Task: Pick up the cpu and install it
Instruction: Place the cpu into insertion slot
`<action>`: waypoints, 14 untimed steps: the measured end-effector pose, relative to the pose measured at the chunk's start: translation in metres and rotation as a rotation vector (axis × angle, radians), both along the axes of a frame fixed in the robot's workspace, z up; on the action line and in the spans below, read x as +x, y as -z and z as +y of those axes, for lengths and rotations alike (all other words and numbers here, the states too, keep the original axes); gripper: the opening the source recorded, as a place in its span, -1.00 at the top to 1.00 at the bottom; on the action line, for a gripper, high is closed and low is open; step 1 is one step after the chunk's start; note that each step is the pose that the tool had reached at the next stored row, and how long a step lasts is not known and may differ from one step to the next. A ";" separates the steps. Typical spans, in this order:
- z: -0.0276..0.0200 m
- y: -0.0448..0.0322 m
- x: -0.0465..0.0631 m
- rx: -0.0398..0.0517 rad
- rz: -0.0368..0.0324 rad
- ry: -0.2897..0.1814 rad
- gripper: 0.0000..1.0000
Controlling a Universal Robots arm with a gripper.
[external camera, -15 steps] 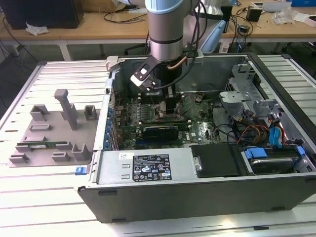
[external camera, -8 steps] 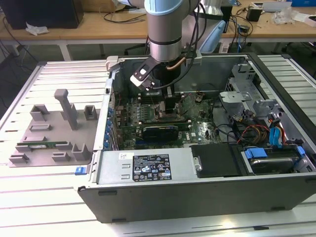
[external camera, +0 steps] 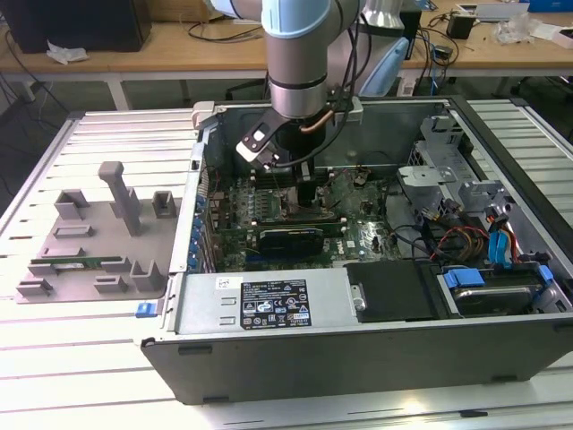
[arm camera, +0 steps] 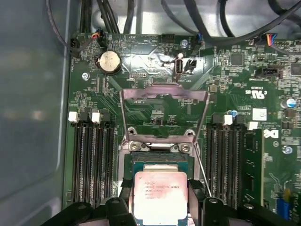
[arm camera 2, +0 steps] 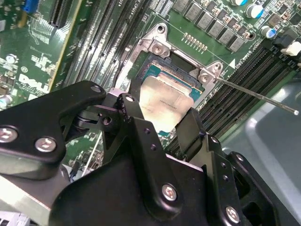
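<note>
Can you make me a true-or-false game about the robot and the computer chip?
1. The gripper grips the cpu. True.
2. The socket's metal cover is shut. False: it is flipped open.
3. The arm reaches into the open computer case. True.
4. The grey tray sits at the exterior view's right of the case. False: it sits at the case's left in that view.
</note>
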State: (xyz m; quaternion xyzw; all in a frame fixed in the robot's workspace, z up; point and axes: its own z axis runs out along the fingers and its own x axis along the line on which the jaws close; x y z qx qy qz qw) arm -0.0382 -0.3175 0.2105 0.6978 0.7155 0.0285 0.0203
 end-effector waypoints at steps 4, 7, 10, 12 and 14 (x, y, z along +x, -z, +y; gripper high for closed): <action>0.0009 0.0048 0.000 -0.0041 0.0012 0.000 -0.09; 0.0009 0.0075 0.000 -0.0148 0.0013 0.001 -0.09; 0.0009 0.0095 0.000 -0.0201 0.0013 0.002 -0.09; 0.0011 0.0106 0.000 -0.0201 0.0013 0.008 -0.09; 0.0015 0.0111 0.000 -0.0201 0.0013 0.009 -0.09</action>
